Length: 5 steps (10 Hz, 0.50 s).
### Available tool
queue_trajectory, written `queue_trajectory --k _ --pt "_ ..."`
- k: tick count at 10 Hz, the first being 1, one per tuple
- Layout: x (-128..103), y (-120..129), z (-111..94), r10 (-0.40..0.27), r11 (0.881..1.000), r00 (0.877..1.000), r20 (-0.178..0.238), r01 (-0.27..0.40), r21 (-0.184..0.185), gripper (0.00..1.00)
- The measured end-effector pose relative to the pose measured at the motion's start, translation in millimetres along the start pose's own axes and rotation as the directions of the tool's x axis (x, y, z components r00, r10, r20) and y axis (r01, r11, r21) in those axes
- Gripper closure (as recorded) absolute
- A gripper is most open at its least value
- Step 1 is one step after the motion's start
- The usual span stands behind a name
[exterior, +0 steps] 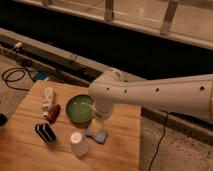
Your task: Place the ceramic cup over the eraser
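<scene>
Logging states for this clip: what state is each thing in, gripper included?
ceramic cup: standing on table, free, not over eraser.
eraser: lying uncovered, left of cup.
green bowl: upright, arm partly covering it.
blue pad: flat, beneath gripper.
gripper: high over blue pad.
white bottle: seemingly lying down.
red-brown cylinder: lying down.

Wooden table (125,147), speckled floor (186,150), perhaps railing (167,15)

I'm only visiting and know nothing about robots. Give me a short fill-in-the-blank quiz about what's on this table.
The pincer hangs high above the ___ pad.
The eraser is black with ___ stripes.
The round bowl behind the ceramic cup is ___ in colour.
Missing words: blue; white; green.
</scene>
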<state>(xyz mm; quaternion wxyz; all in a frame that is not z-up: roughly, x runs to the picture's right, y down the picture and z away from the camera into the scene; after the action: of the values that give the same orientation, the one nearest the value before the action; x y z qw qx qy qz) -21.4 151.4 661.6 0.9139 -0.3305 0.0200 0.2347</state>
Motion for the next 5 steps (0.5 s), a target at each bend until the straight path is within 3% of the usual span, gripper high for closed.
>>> queue_trajectory --k 2,5 --pt "1.4 -2.6 9.5 -0.04 0.998 0.999 0.019 0.041 -0.038 0.2" --pt "-20.1 13.1 30.6 -0.111 0.989 0.993 0.031 0.114 -0.097 0.2"
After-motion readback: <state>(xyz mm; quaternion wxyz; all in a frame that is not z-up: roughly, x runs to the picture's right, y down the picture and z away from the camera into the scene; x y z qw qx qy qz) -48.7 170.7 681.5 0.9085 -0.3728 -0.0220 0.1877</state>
